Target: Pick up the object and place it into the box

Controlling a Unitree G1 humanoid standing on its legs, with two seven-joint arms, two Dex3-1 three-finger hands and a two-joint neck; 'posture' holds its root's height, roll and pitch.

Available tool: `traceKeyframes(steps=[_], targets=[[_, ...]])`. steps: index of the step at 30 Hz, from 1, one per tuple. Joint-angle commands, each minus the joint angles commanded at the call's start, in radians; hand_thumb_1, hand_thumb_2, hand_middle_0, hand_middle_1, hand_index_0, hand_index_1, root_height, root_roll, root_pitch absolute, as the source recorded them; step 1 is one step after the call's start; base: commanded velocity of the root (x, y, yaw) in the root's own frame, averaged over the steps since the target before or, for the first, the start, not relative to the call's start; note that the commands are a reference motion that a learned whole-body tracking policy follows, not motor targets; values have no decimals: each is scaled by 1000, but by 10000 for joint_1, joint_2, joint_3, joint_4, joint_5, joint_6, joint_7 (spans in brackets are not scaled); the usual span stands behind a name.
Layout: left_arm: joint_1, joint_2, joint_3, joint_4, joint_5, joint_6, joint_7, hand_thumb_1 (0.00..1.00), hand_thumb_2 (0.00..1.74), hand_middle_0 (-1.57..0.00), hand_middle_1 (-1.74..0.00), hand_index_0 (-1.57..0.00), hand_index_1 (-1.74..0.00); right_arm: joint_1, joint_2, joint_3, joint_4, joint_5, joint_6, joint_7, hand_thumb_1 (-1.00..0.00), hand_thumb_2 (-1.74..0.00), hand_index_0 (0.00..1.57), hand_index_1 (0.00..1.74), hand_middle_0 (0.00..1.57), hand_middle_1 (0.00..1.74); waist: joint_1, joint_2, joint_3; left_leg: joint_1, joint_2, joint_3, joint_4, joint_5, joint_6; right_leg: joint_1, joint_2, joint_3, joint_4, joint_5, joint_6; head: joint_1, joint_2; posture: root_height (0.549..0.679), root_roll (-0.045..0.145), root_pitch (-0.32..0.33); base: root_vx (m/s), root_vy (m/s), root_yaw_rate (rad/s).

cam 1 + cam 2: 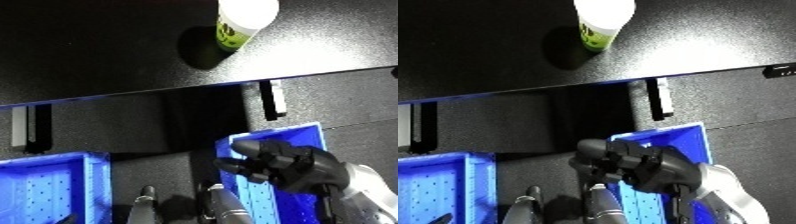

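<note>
A white tub with a green label (238, 22) stands on the black table (107, 50), at the far side and right of centre. My right hand (298, 167) hangs low over the right blue bin (277, 133), fingers curled with nothing in them, well short of the tub. Only a dark fingertip of my left hand (224, 206) shows at the bottom edge, over the left bin, touching nothing.
A second blue bin (53, 161) sits at the lower left, below the table's front edge. A dark and white bracket (272, 99) hangs under that edge above the right bin. The floor between the bins is dark.
</note>
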Motion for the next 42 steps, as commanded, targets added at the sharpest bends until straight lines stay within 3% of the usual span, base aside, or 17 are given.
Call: traceKeyframes(steps=[4,8,10,13,15,18,20,25,30,35,42], targets=[[2,-187,-19,207,99,-130,-37,0,0,0,0,0,0,-489,550,-654,-338,1095,-1014,-760,0,0,0,0,0,0,-31,82,-68,6,-24,5,127,-89,35,38,28,28,45,-31,-18,117,313,619,30,-55,70,16,-2],[72,-327,10,252,177,-145,-58,0,0,0,0,0,0,-878,906,-1495,-494,1220,-2374,-1987,0,0,0,0,0,0,-98,163,-127,14,-35,28,254,-174,63,87,53,40,96,-60,-55,188,605,620,33,-60,72,23,4],[127,-379,25,219,181,-104,-60,0,0,0,0,0,0,-1014,993,-1986,-352,931,-3278,-2876,0,0,0,0,0,0,-143,209,-137,14,-42,51,309,-209,87,101,71,49,122,-71,-85,149,747,620,34,-62,62,35,-16],[203,-455,35,77,159,68,-6,0,0,0,0,0,0,-1139,976,-2629,134,-182,-4558,-4459,0,0,0,0,0,0,-206,280,-113,0,-61,90,420,-267,148,70,100,81,212,-88,-129,158,1015,618,35,-66,52,37,-34],[268,-493,37,-70,144,215,48,0,0,0,0,0,0,-1175,852,-2865,322,-1243,-4793,-5590,0,0,0,0,0,0,-237,321,-64,-24,-73,105,512,-305,200,13,114,114,305,-104,-156,203,1285,617,35,-69,49,30,-44],[375,-513,18,-265,108,356,105,0,0,0,0,0,0,-1251,509,-2863,299,-2739,-4392,-7098,0,0,0,0,0,0,-258,351,40,-63,-100,106,601,-327,268,-89,145,169,414,-117,-205,338,1651,615,34,-71,39,22,-46],[436,-519,13,-323,102,360,115,0,0,0,0,0,0,-1346,251,-2762,312,-3360,-4050,-7777,0,0,0,0,0,0,-255,355,111,-94,-114,100,629,-318,294,-160,165,199,469,-121,-239,495,1883,613,34,-71,26,20,-35],[485,-570,-30,-479,152,382,190,0,0,0,0,0,0,-1745,-317,-2249,571,-4269,-2977,-9285,0,0,0,0,0,0,-180,376,276,-164,-138,91,629,-255,299,-291,176,242,537,-103,-300,878,2194,612,34,-69,17,19,-4],[424,-600,-189,-664,154,544,309,0,0,0,0,0,0,-2457,-769,-1412,1133,-4808,-1976,-10398,0,0,0,0,0,0,-32,414,370,-137,-170,65,521,-181,293,-298,151,246,491,-87,-359,1378,2343,612,34,-70,22,9,26],[349,-588,-370,-792,153,710,326,0,0,0,0,0,0,-3236,-1024,-659,1801,-5041,-1235,-10706,0,0,0,0,0,0,145,493,430,-116,-230,25,444,-132,278,-294,120,231,481,-91,-408,1782,2456,612,35,-71,31,4,59],[273,-585,-449,-823,186,815,271,0,0,0,0,0,0,-4017,-1010,75,2618,-4972,-719,-10699,0,0,0,0,0,0,301,589,466,-95,-280,17,379,-109,257,-305,93,243,482,-111,-464,2310,2541,612,38,-70,28,8,52]])
